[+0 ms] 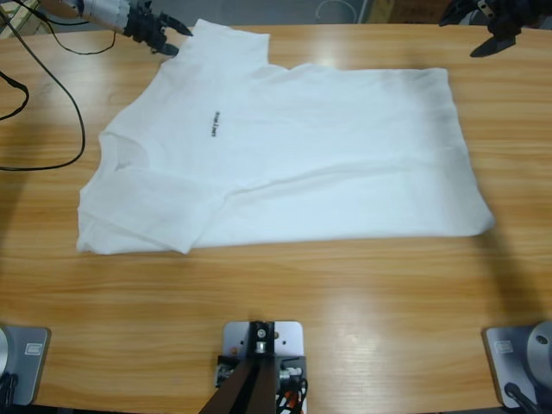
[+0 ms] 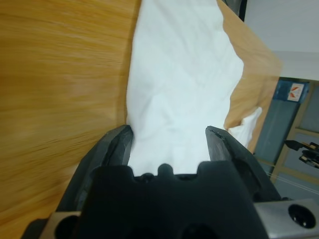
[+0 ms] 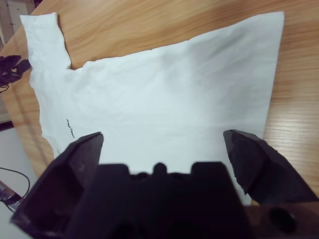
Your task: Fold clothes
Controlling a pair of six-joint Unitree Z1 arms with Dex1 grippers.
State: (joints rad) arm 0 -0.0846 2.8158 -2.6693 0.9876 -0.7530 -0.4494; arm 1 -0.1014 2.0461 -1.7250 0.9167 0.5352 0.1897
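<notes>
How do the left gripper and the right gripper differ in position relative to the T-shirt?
The left gripper is at the T-shirt sleeve, cloth between its jaws; the right gripper is apart from it, beyond a hem corner. The left sits close to the cloth; the right hangs farther back. Both are open.

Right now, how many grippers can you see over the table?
2. The left gripper is at the table's far left corner, open at the T-shirt's sleeve. The right gripper hangs open at the far right corner, off the shirt.
</notes>
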